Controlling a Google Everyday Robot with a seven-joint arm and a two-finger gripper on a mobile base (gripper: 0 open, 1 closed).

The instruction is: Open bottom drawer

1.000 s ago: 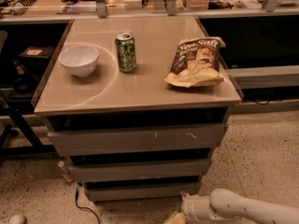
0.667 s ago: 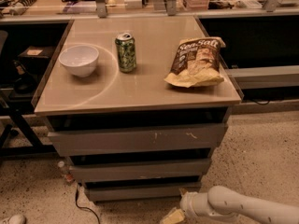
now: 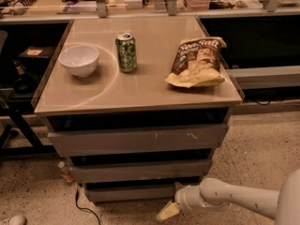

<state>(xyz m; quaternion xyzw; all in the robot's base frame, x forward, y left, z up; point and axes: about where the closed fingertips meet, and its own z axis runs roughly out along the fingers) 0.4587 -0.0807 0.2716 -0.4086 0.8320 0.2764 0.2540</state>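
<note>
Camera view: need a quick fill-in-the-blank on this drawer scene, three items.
1. The gripper is at the right end of the bottom drawer, just above the ___.
2. The green can stands between the chip bag and the white ___.
3. The cabinet has ___ drawer fronts.
Missing: floor; bowl; three.

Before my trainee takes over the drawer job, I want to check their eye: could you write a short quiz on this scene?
1. True or false: the tool is low, near the floor, by the right end of the bottom drawer.
2. What stands between the bowl and the chip bag? A) a can B) a mug C) a plate
3. Fill in: the number of drawers stacked under the tabletop is ___.
Key: 1 true; 2 A; 3 three.
</note>
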